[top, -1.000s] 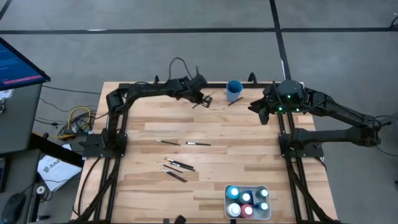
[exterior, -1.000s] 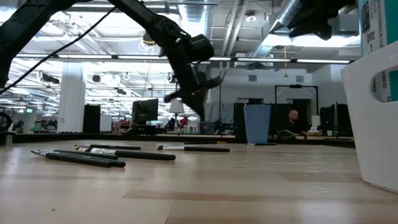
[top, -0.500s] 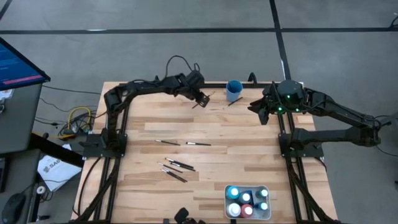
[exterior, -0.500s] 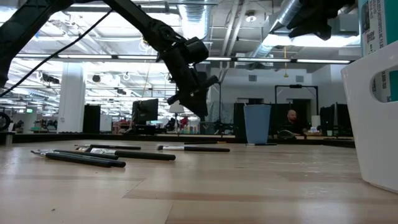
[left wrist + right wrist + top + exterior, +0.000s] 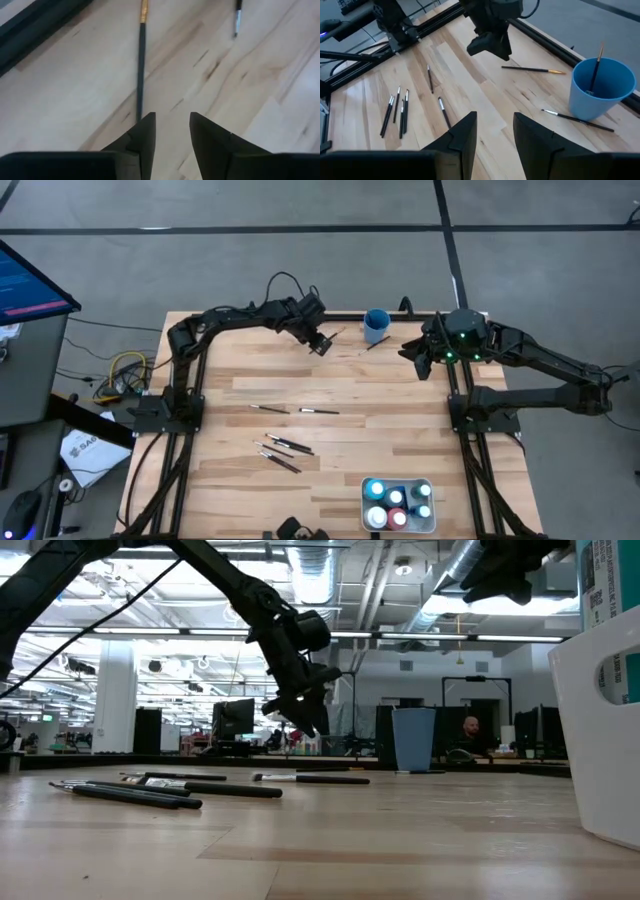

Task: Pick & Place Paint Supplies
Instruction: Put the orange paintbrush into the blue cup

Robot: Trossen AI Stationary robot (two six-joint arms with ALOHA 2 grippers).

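Note:
My left gripper (image 5: pixel 320 343) (image 5: pixel 172 125) hangs open above the far part of the table, left of the blue cup (image 5: pixel 376 326) (image 5: pixel 601 92). A dark paintbrush with a golden ferrule (image 5: pixel 141 65) (image 5: pixel 532 70) lies flat on the wood just beyond its fingertips. One brush stands in the cup (image 5: pixel 595 70), and another lies beside it (image 5: pixel 577 121). My right gripper (image 5: pixel 495 125) (image 5: pixel 418 360) waits open, raised at the far right. The paint bottles (image 5: pixel 397 505) stand in the white tray (image 5: pixel 398 480).
Two brushes lie mid-table (image 5: pixel 270 409) (image 5: pixel 318 411), and several more lie in a cluster nearer the front (image 5: pixel 282 450). The white tray stands at the near right edge. Dark frame rails run along the table's far edge and both sides.
My left gripper has opened near the paintbrush; it was closed a second ago. The brush still lies flat on the table, left of the cup. The gripper has rolled about its own axis and shifted a little toward the table's left.

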